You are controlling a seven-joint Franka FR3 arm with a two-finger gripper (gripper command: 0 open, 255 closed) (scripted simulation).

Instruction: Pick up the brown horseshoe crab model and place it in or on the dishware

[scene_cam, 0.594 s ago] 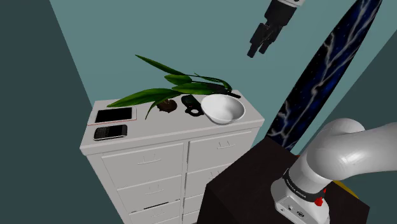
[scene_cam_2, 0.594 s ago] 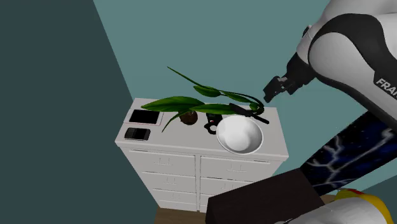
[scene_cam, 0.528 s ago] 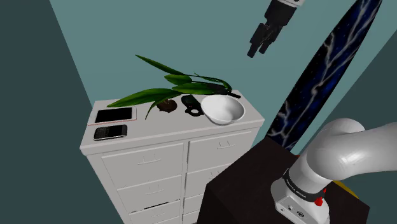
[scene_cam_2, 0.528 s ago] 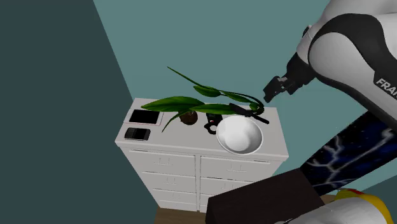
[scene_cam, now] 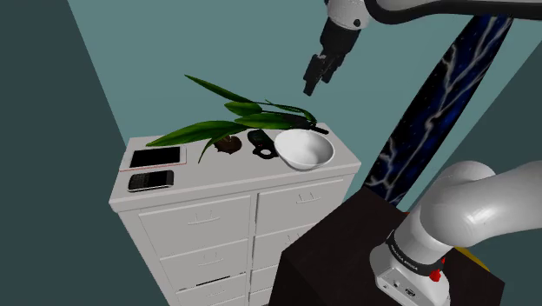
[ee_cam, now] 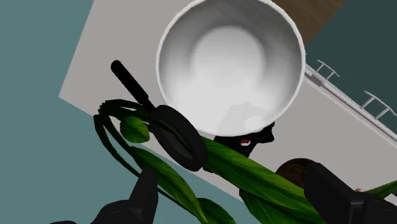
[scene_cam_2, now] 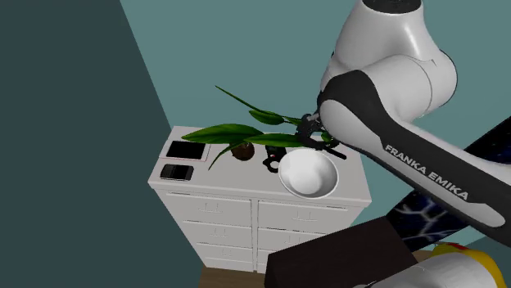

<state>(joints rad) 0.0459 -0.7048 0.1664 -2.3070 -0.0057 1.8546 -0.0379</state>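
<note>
Tool (scene_cam: 311, 81) hangs high above white bowl (scene_cam: 306, 152), fingers spread, empty (clearing the leaves (scene_cam: 217, 129), I judge). Brown crab (scene_cam: 228, 144) sits under foliage, near bowl.

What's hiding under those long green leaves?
A small brown rounded model peeks out under the long green leaves, beside a black looped object on the white dresser. The leaves cover part of each, so their full shapes are hidden.

A white dresser (scene_cam: 208, 222) bears two flat dark phones (scene_cam: 155, 158), long green leaves (scene_cam: 204, 130) and a black looped object (scene_cam: 261, 142).
</note>
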